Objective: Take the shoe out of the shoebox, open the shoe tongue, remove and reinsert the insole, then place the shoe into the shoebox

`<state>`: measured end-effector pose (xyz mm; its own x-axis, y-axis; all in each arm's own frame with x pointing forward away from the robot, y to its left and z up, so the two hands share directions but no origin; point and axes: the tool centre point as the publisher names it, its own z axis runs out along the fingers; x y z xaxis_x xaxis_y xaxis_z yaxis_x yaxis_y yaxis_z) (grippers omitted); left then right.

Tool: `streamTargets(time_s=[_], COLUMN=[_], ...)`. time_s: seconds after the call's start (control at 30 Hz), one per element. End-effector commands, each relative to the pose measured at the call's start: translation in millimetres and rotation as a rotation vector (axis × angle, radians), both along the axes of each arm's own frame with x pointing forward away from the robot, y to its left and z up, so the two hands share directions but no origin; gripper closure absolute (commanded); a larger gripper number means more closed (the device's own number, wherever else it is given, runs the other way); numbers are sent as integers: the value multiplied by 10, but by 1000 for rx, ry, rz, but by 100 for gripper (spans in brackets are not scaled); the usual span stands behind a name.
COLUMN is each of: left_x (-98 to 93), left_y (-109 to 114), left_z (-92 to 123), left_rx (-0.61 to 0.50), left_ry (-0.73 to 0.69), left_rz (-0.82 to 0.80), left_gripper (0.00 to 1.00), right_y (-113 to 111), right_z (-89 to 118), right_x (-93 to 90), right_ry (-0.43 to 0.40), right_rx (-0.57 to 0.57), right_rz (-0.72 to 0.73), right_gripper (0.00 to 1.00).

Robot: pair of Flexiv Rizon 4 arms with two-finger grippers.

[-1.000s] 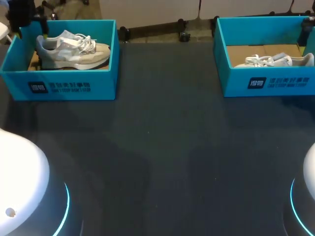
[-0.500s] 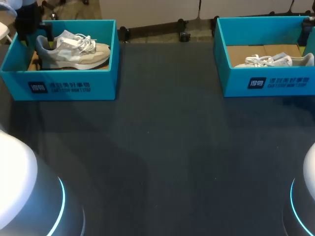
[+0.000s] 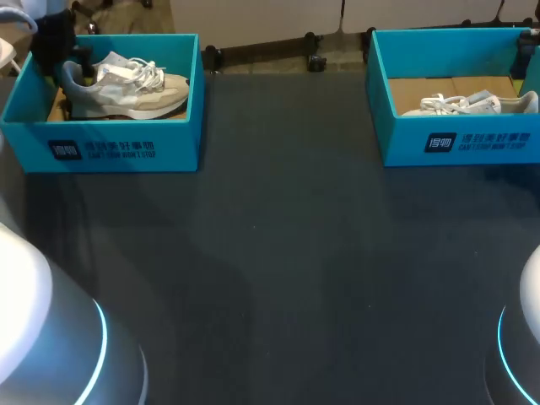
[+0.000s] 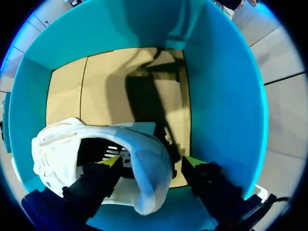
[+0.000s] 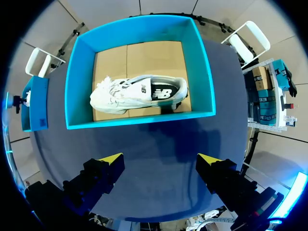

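A grey and beige shoe (image 3: 126, 84) sits upright in the teal shoebox (image 3: 118, 148) at the table's far left. My left gripper (image 3: 59, 51) is down at the shoe's heel. In the left wrist view the left gripper (image 4: 151, 161) straddles the white heel collar (image 4: 149, 159), one yellow fingertip (image 4: 111, 161) inside the shoe's opening and the other outside, next to the box wall; the fingers still stand apart from the heel. A second white shoe (image 5: 137, 94) lies in another teal shoebox (image 5: 139, 120), with my right gripper (image 5: 161, 161) open above the table short of it.
The second shoebox (image 3: 456, 143) and its shoe (image 3: 468, 104) stand at the table's far right. The arms' white bases (image 3: 42, 337) rise at both near corners. Dark tabletop (image 3: 287, 253) stretches between the boxes.
My left gripper has come down and inward to the heel of the shoe in the left box, and its fingers have narrowed a little. The right arm has not moved.
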<state>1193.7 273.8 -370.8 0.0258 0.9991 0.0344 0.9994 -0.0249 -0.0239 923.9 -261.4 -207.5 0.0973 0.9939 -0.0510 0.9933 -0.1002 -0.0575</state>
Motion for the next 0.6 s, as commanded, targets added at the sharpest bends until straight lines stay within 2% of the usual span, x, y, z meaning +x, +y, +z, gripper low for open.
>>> streamTargets(time_s=[0.03, 0.13, 0.2, 0.23, 0.43, 0.53, 0.57, 0.6], left_x=[79, 60, 53, 48, 49, 52, 54, 56], left_y=[30, 41, 43, 44, 40, 34, 33, 32], left_z=[-45, -74, -96, -104, -135, -173, -179, -182], left_rx=[-5, -3, -2, 1, 5, 15, 16, 18], left_ry=[33, 41, 44, 46, 53, 57, 58, 58], left_rz=[0, 1, 1, 2, 1, 0, 0, 0], left_gripper=[26, 31, 40, 49, 55, 74, 89, 100], right_y=[4, 4, 4, 4, 4, 4, 4, 4], right_z=[1, 1, 1, 1, 1, 1, 1, 1], right_x=[-2, -2, -2, -2, -2, -2, -2, -2], right_ry=[-1, -1, -1, -1, -1, -1, -1, -1], right_rx=[-2, -2, -2, -2, -2, -2, -2, -2], right_rz=[-1, -1, -1, -1, -1, -1, -1, -1], right_gripper=[0, 0, 0, 0, 0, 0, 0, 0])
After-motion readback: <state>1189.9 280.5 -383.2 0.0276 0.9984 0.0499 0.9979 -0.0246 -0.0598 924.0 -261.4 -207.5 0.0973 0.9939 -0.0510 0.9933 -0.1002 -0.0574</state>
